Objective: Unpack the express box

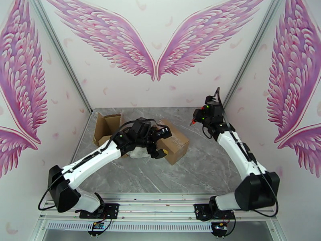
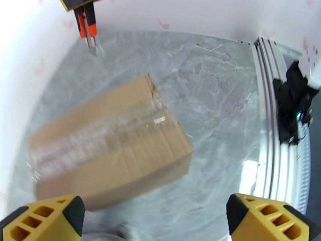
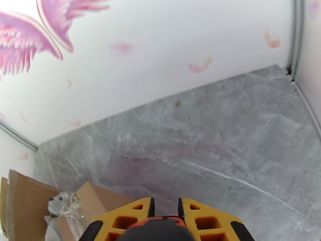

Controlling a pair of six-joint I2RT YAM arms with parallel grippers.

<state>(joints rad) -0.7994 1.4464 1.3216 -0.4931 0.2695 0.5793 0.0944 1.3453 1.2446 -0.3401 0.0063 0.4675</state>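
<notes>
Express box (image 1: 176,142) lies near the centre on the marble table (image 1: 200,165), beneath the left gripper (image 1: 161,142). It looks light and stiff-walled, but cardboard dents and the tape strip (image 2: 120,125) is slick, so I'd take it by a bare edge or flap. Those left fingers (image 2: 44,217) stand spread wide, gripping nothing. Well apart, the raised right gripper (image 3: 164,205) is clamped on a utility knife (image 2: 89,29).

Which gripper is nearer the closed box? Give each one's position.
Left. The left gripper hangs over the closed box, fingers wide open. The right gripper, shut on a knife, sits apart, beyond its far right corner.
</notes>
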